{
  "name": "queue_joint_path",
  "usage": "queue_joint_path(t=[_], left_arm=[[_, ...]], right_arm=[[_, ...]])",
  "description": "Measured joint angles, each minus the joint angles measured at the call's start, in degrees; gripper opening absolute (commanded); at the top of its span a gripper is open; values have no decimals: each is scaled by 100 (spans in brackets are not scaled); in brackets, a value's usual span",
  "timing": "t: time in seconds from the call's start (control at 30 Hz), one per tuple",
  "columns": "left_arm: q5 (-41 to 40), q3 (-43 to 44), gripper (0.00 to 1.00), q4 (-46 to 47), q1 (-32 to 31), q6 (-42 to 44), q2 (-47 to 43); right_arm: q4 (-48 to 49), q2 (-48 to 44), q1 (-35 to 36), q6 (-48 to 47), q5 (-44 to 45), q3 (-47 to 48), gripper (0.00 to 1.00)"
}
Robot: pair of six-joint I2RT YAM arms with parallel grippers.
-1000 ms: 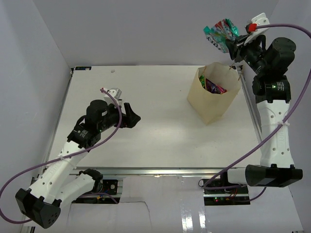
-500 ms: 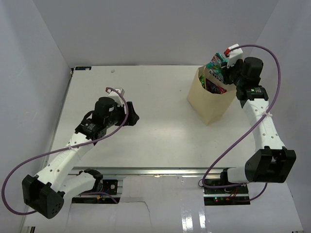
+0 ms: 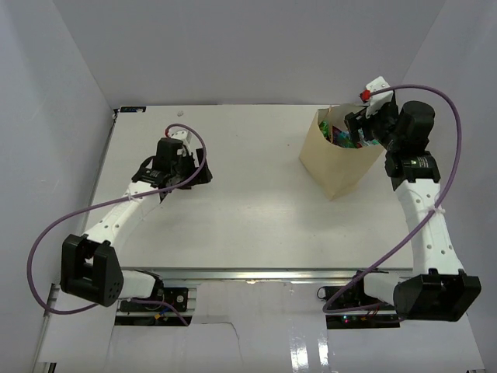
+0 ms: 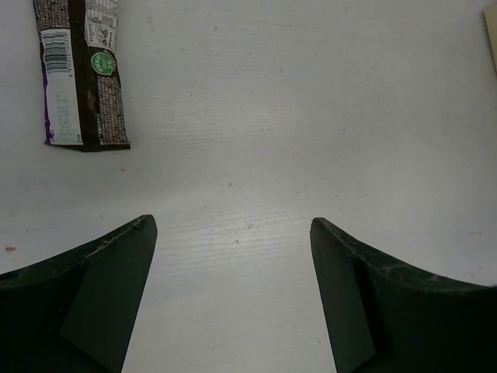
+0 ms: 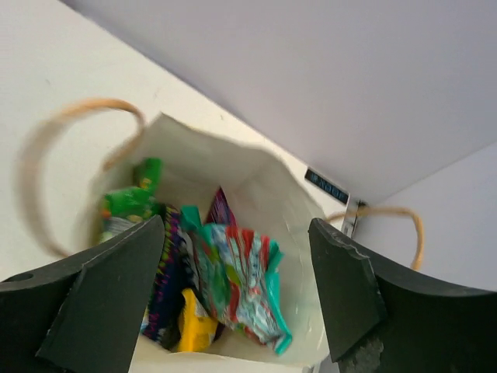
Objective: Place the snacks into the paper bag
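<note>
The tan paper bag [image 3: 335, 167] stands upright at the table's right rear. My right gripper [image 3: 354, 128] hovers over its mouth, open and holding nothing. In the right wrist view the bag [image 5: 260, 167] holds several snacks: a teal packet [image 5: 245, 287] lying loose between and below my right gripper [image 5: 237, 225], a green one [image 5: 128, 202], a yellow one [image 5: 194, 326] and a dark blue-purple one [image 5: 167, 284]. On the left, my left gripper [image 3: 198, 175] points down at the table, open and empty. A purple-brown packet [image 4: 78, 74] lies flat on the table beyond and left of my left gripper [image 4: 231, 224].
White walls close in the table [image 3: 248, 217] on the left, back and right. A metal rail [image 3: 256, 273] runs along the near edge. Twine handles [image 5: 81, 109] stick up from the bag's rim. A tan sliver of the bag [image 4: 493, 31] shows at the left wrist view's right edge.
My right gripper came down from high above the bag to its mouth and opened; the teal packet it held now lies in the bag. My left arm swung toward the far left.
</note>
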Motion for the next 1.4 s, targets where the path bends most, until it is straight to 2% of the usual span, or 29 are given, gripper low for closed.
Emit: queue_joint_path(t=[0.1, 0.27, 0.43, 0.53, 0.73, 0.77, 0.87, 1.0, 1.03, 1.13, 1.2, 1.23, 1.33, 1.4], left_arm=[[15, 289, 90, 72, 76, 2, 402], [-48, 678, 90, 109, 118, 90, 986], [-511, 960, 88, 42, 201, 258, 1580], [-981, 1252, 85, -76, 249, 350, 2090], [-1821, 2068, 81, -361, 291, 492, 3294], [-1917, 2186, 76, -411, 295, 516, 3462], [-2133, 2520, 73, -588, 299, 597, 3926], [-2326, 2736, 58, -756, 302, 603, 4277], [-2358, 2754, 55, -772, 302, 603, 4280], [-2380, 2752, 32, -852, 302, 605, 4282], [-2371, 2750, 27, -863, 302, 592, 4277], [-2341, 2741, 21, -857, 302, 586, 4269], [-2118, 2577, 15, -815, 304, 562, 4072], [-1646, 2258, 12, -750, 339, 555, 3729]], right_arm=[[0, -389, 2, 131, -361, 122, 82], [11, -601, -240, 446, -1038, 577, 94], [-323, -654, -385, 498, -2686, 691, 91], [-535, -688, -330, 595, -3639, 420, 91], [-1257, -756, -271, 501, -4262, -411, 90], [-1368, -758, -271, 446, -4297, -468, 90], [-1591, -787, -271, 310, -4336, -514, 90], [-1685, -909, -267, 227, -4393, -619, 89], [-1687, -935, -267, 214, -4402, -647, 89], [-1718, -975, -264, 188, -4439, -695, 89], [-1729, -975, -262, 175, -4476, -726, 89], [-1740, -975, -260, 168, -4487, -741, 89], [-1805, -975, -197, 157, -4540, -763, 88], [-1810, -975, -101, 149, -4572, -763, 88]])
